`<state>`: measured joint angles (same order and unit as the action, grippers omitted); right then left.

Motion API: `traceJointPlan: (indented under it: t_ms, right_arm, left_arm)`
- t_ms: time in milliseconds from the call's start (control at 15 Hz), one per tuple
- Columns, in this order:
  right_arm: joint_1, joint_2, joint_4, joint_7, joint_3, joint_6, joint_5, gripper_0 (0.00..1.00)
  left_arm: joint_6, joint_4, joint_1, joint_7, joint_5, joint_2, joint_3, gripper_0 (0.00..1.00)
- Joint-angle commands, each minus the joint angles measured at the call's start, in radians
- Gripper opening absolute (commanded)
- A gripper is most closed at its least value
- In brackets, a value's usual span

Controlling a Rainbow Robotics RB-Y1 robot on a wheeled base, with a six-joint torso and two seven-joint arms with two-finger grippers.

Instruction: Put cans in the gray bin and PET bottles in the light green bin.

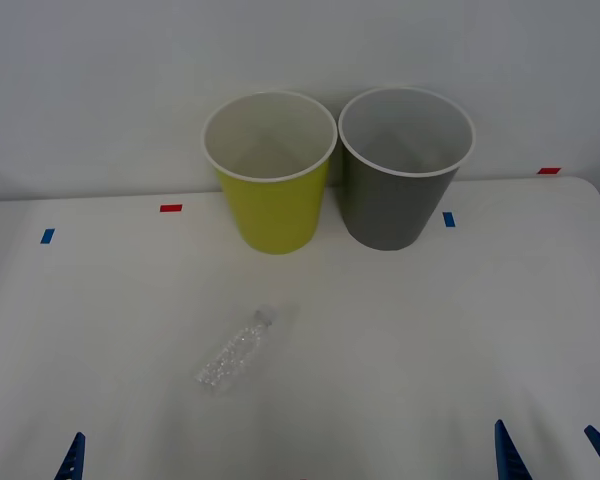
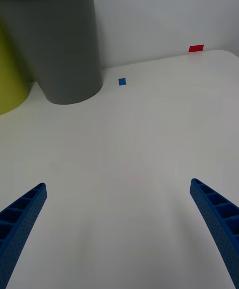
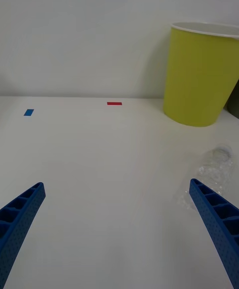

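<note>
A small clear crinkled PET bottle [image 1: 238,348] lies on its side on the white table, cap toward the bins; the left wrist view catches it too [image 3: 215,169]. The light green bin [image 1: 272,190] [image 3: 199,77] stands upright at the back, and the gray bin [image 1: 400,185] [image 2: 57,45] stands close on its right. Both look empty inside. My left gripper [image 1: 28,458] [image 3: 117,229] is open at the near left edge, left of the bottle and apart from it. My right gripper [image 1: 550,452] [image 2: 117,229] is open at the near right edge, holding nothing. No cans are in view.
Small blue tape marks [image 1: 47,236] [image 1: 448,219] and red tape marks [image 1: 170,208] [image 1: 548,171] lie flat on the table [image 1: 430,330]. A white wall rises just behind the bins. The table's right edge runs near the red mark at the back right.
</note>
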<state>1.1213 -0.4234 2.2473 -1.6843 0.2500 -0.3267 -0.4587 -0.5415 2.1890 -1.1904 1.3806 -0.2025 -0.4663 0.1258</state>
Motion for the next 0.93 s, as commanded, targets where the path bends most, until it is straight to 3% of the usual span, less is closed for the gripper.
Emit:
traceJointPlan:
  t_ms: [67,600,800,933]
  right_arm:
    - [0.000,0.000,0.000,0.000,0.000,0.000,0.000,1.00]
    - [0.000,0.000,0.000,0.000,0.000,0.000,0.000,1.00]
    - [0.000,0.000,0.000,0.000,0.000,0.000,0.000,1.00]
    - [0.000,0.000,0.000,0.000,0.000,0.000,0.000,1.00]
  left_arm:
    - [0.000,0.000,0.000,0.000,0.000,0.000,0.000,1.00]
    - [0.000,0.000,0.000,0.000,0.000,0.000,0.000,1.00]
    - [0.020,-0.061,0.029,0.005,-0.009,0.041,0.021,1.00]
    - [0.021,-0.061,0.034,0.014,0.000,0.015,0.014,1.00]
